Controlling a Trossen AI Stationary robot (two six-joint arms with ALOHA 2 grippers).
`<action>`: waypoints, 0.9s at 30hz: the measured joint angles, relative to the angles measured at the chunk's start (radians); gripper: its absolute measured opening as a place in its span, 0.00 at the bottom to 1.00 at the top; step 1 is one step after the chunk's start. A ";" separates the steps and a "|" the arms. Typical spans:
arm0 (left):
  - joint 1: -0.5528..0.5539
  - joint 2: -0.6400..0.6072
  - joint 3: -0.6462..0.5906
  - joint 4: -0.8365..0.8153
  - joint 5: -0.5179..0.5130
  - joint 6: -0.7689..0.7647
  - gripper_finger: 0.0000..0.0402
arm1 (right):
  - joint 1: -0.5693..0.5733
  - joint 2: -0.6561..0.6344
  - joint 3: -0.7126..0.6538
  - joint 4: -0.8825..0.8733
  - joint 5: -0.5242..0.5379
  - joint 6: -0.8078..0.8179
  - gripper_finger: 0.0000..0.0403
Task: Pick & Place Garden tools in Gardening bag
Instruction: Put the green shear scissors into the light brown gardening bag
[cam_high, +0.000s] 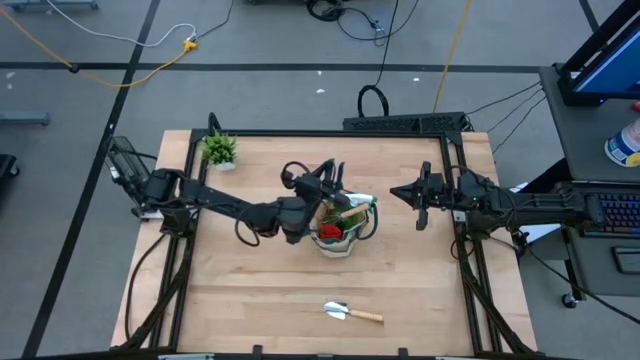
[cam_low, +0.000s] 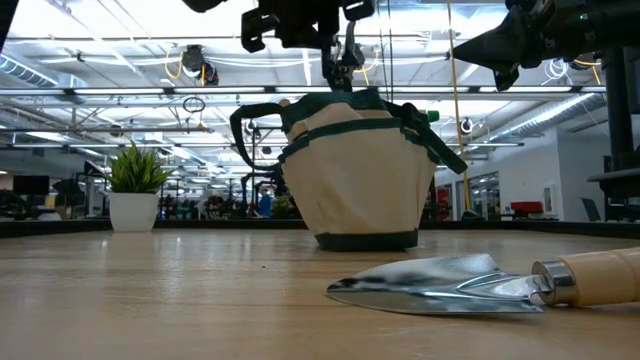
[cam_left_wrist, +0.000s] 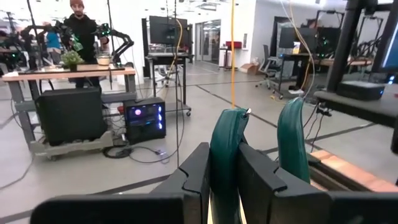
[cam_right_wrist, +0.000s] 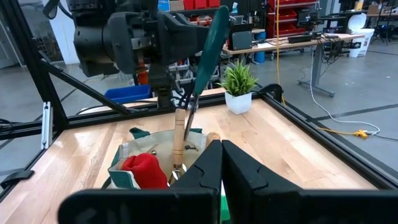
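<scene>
The table (cam_high: 250, 290) carries the bag (cam_low: 355, 180) near its middle. The left gripper (cam_high: 322, 185) is above the bag and its fingers (cam_left_wrist: 198, 174) are closed on one dark green handle (cam_left_wrist: 225, 155) of a pair of garden shears, which stands up between them. Inside the bag a red glove (cam_right_wrist: 144, 169) and a wooden tool handle (cam_right_wrist: 179, 134) are visible. The right gripper (cam_high: 412, 193) hangs closed and empty just beside the bag. One trowel (cam_high: 352, 312) lies apart on the table, near the front edge. A small plant (cam_high: 219, 150) stands at the back left.
</scene>
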 joint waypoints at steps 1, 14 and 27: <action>0.000 0.000 0.000 -0.013 -0.003 -0.001 0.15 | 0.000 0.000 0.000 0.000 0.000 0.000 0.00; 0.006 0.000 0.000 -0.206 -0.010 -0.124 0.15 | 0.000 0.000 0.000 0.000 0.000 0.000 0.00; -0.023 0.000 -0.001 -0.295 0.001 -0.182 0.15 | 0.000 0.000 0.000 0.001 0.000 0.000 0.00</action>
